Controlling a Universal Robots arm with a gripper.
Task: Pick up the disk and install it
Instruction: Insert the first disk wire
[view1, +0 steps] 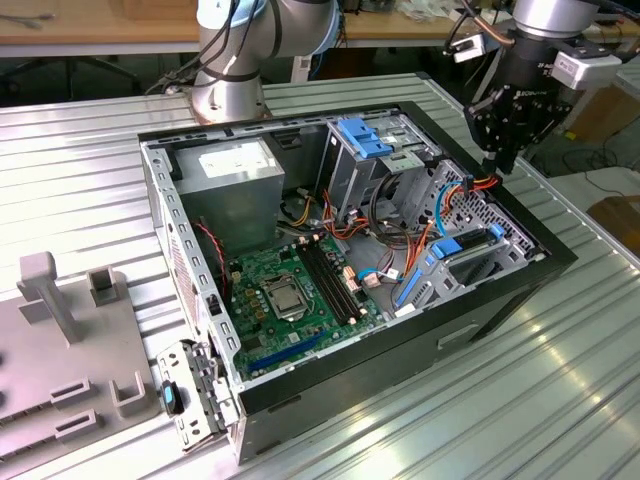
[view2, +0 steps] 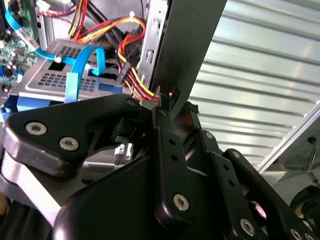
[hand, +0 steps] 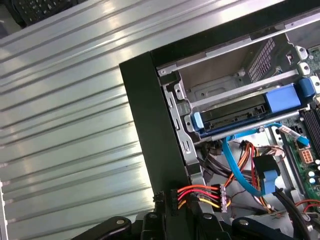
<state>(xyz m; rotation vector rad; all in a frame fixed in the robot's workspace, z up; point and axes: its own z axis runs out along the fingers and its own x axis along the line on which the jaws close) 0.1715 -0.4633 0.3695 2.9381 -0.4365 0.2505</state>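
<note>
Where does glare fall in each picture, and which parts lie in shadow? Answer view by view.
Exterior view: glare streaks the table at the view's lower right; the case has a dark near wall. First wrist view: a bright band washes the table beside the black case edge. Second wrist view: the table shines behind the dark gripper.

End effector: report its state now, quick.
End effector: partly open, apparently around the wired power plug at the computer case edge.

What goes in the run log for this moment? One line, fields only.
gripper: at case rim, the exterior view's right | nearest: connector with red, yellow, orange wires | disk: blue-framed, in bay
</note>
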